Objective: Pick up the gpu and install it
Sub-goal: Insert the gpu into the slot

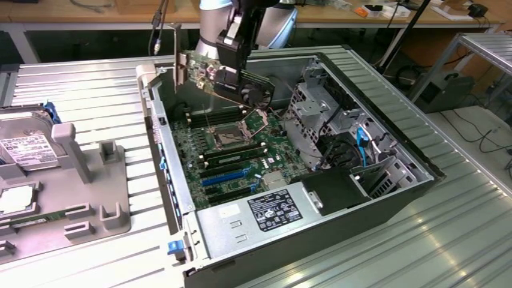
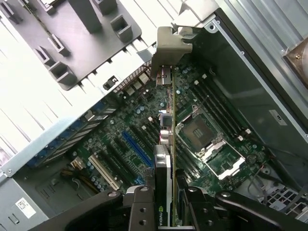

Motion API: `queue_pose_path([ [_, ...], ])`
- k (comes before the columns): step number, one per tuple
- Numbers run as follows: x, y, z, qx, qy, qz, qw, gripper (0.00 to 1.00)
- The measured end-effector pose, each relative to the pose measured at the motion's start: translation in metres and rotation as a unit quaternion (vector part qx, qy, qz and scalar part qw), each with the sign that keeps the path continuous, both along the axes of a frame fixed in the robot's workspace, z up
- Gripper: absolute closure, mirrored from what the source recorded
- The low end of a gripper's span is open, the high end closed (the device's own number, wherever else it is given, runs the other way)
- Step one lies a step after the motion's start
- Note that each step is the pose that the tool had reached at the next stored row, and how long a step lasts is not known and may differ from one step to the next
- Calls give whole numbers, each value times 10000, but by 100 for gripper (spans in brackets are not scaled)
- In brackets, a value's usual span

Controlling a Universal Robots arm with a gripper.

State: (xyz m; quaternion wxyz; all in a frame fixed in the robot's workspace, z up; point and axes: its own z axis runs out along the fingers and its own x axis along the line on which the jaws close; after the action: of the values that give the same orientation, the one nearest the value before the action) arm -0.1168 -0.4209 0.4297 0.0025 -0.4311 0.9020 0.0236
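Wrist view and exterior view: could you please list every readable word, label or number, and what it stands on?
"NVIDIA": on the gpu, wrist view.
Power supply label: too small to read.
Hard drive label: too small to read.
Case sticker: too small to read.

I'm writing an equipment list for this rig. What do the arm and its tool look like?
The arm is a silver-grey cylinder with a pale blue rounded joint cap. The tool is black and blocky. Its two fingers are flat matte black plates with round screw holes.
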Motion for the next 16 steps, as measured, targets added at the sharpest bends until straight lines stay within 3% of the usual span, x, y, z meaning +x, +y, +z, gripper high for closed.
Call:
queue_pose_path([
  [9,0,0,0,0,0,327,9995,73],
  [16,0,0,0,0,0,614,9981,73],
])
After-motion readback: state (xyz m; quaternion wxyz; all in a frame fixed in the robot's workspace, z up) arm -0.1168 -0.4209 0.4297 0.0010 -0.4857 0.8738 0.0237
